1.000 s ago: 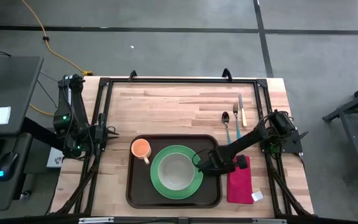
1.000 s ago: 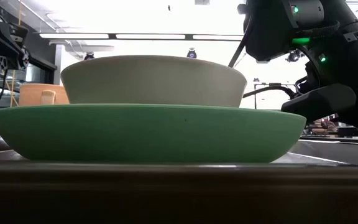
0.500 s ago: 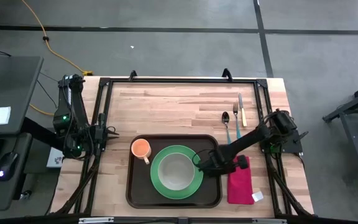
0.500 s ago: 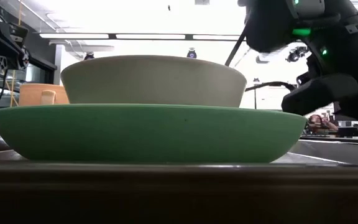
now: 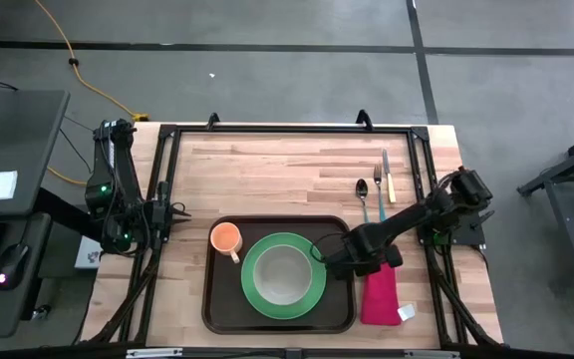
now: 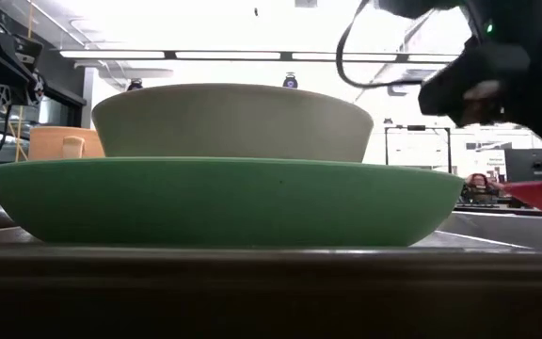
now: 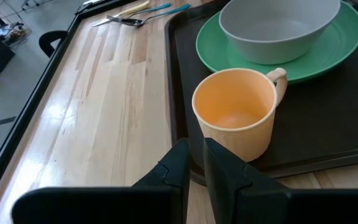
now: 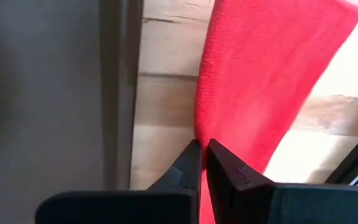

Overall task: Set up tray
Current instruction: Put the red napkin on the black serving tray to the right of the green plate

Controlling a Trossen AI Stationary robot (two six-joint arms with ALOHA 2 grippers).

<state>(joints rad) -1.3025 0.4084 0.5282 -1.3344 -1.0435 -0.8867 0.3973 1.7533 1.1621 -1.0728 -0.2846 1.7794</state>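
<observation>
My two arms are dark, near-black jointed links. The left arm (image 5: 118, 194) shows small green indicator lights on its joints, and black cabling loops to the left of the right arm (image 5: 417, 214) in the low view. Each wrist camera shows a tool ending in two slim, black, matte fingers that taper to blunt tips: the left tool (image 7: 196, 158) and the right tool (image 8: 202, 157) look alike.

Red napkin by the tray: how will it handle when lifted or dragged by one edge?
The red cloth napkin is probably floppy: pinched at one edge by the right hand, it lies skewed beside the dark brown plastic tray. It looks thin, so likely light, and should drape if lifted. The woven surface may drag on the wooden table rather than slide freely.
</observation>
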